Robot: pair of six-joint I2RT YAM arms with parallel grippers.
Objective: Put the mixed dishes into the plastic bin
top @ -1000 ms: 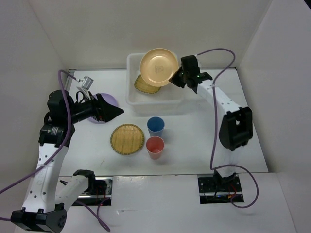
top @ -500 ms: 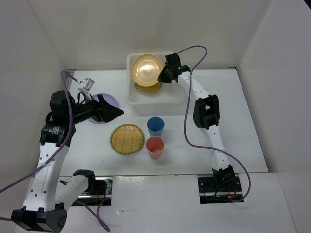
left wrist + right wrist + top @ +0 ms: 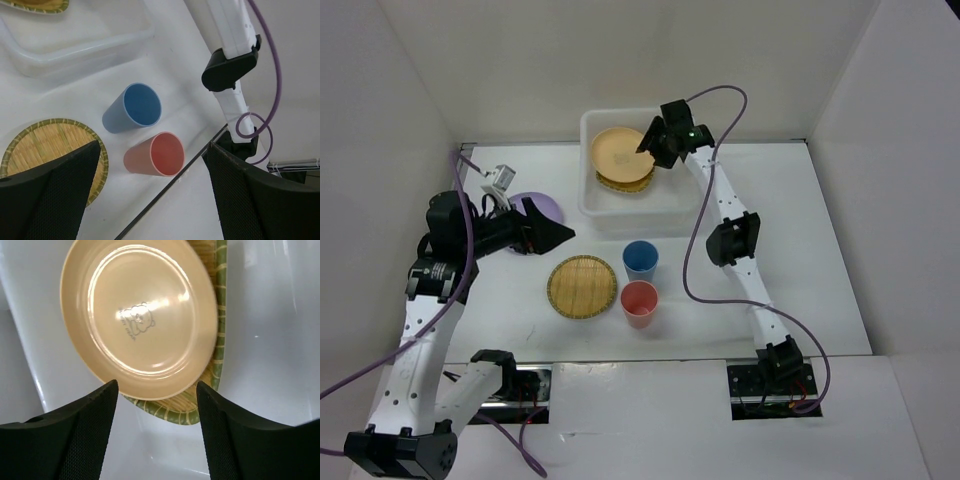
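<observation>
The pale orange plate (image 3: 622, 153) (image 3: 140, 320) lies in the plastic bin (image 3: 588, 205) (image 3: 270, 340) on top of a woven plate (image 3: 625, 184) (image 3: 212, 370). My right gripper (image 3: 655, 146) (image 3: 156, 386) hangs open just over the plate's right rim, holding nothing. A second woven plate (image 3: 583, 286) (image 3: 45, 150), the blue cup (image 3: 640, 260) (image 3: 134, 107) and the red cup (image 3: 639, 303) (image 3: 155, 154) stand on the table in front of the bin (image 3: 75, 50). My left gripper (image 3: 556, 232) (image 3: 150, 200) is open and empty above the table, partly covering the lavender plate (image 3: 548, 208).
White walls close in the table at the back and on both sides. The right arm (image 3: 227, 30) reaches from the near right edge over to the bin. A dark slot line (image 3: 165, 192) marks the table's near edge.
The right gripper lowered the pale orange plate into the bin and opened; the plate now rests flat on the woven plate. The left arm barely moved.
</observation>
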